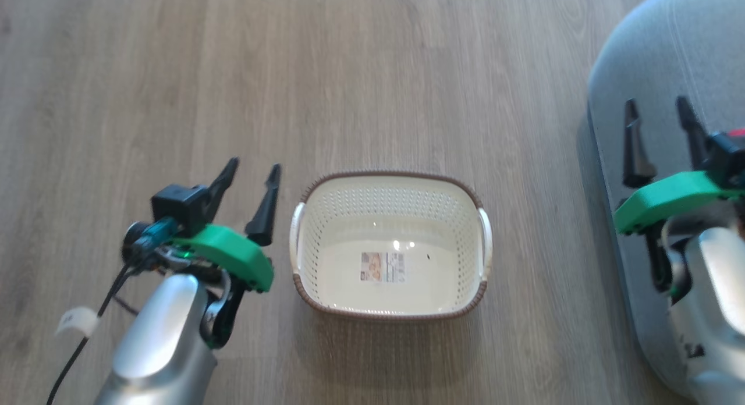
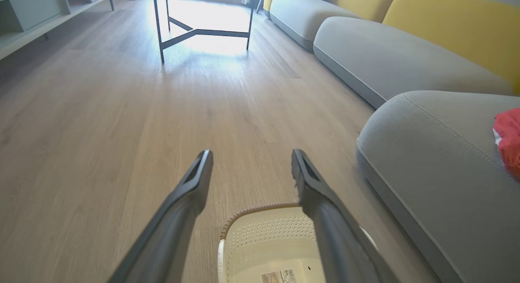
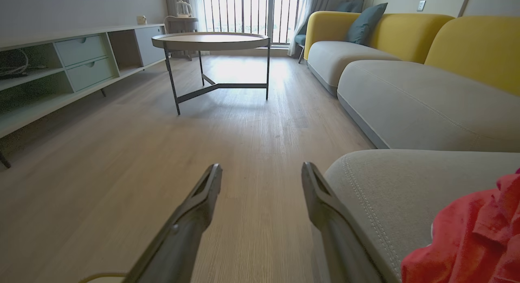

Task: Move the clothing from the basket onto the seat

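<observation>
The cream basket (image 1: 472,242) with its brown rim stands on the wood floor; inside it I see just its label sticker. Its far end also shows low between my left fingers, basket (image 2: 260,234). The red clothing (image 3: 471,238) lies on the grey seat (image 3: 398,193), at the right; clothing (image 2: 510,138) also shows on the seat (image 2: 438,153), and as a red sliver, clothing (image 1: 738,131). My left gripper (image 1: 254,170) hangs open just left of the basket, holding nothing. My right gripper (image 1: 659,107) is open above the seat's (image 1: 657,56) left edge, holding nothing.
A round metal-legged coffee table (image 3: 211,41) stands ahead on the floor. A low shelf unit (image 3: 61,67) runs along the left wall. More grey seat cushions (image 3: 414,100) with yellow backs (image 3: 475,43) line the right side.
</observation>
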